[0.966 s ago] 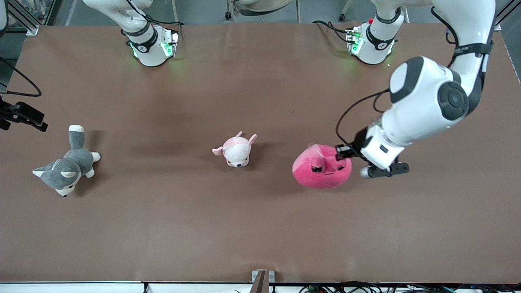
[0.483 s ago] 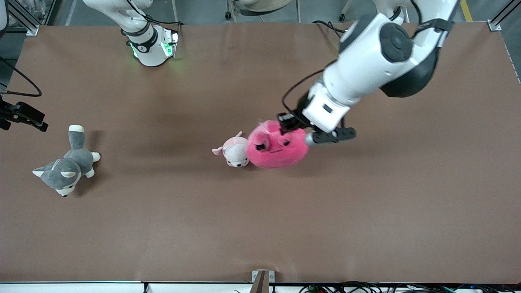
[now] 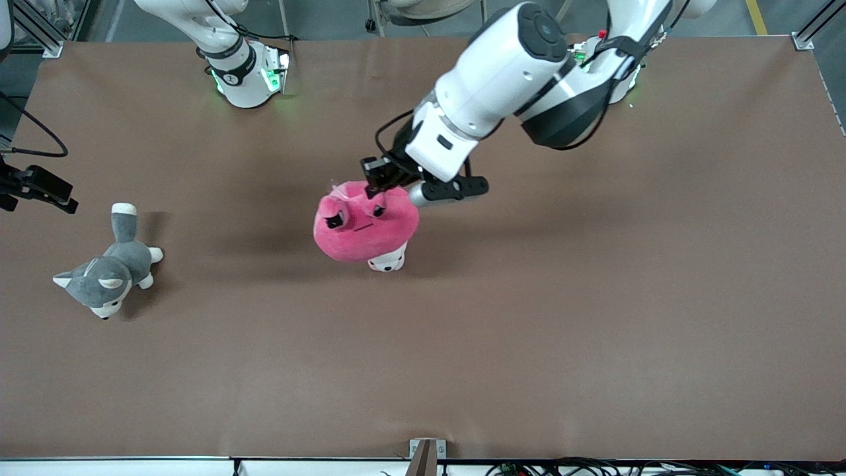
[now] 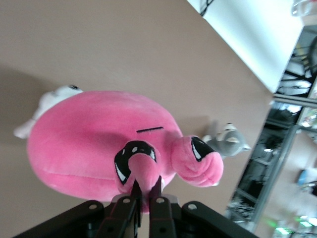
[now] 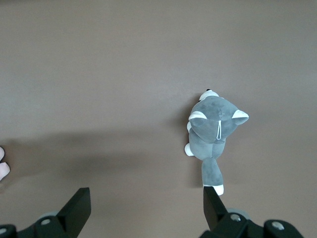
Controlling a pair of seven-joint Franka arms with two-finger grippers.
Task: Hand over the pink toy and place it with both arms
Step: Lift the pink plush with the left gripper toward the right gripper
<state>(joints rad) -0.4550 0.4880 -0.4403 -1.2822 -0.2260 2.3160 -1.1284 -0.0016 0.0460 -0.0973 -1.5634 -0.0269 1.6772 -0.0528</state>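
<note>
Black jaws of the left gripper [image 3: 385, 186] pinch a fold of the pink toy [image 3: 365, 223], a round soft plush, aloft over the pale plush [image 3: 388, 260]. The carry toward the handover appears under way. Next, the right gripper [image 5: 143, 210], spread wide above the grey dog plush [image 3: 109, 268], must come meet it.

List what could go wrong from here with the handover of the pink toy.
1. The left claw pinches only a small fold of the pink toy, so the plush may slip free.
2. It hangs right over the small pink-and-white plush and could knock it.
3. The right claw, open, is over the grey dog plush, not near the toy.
</note>
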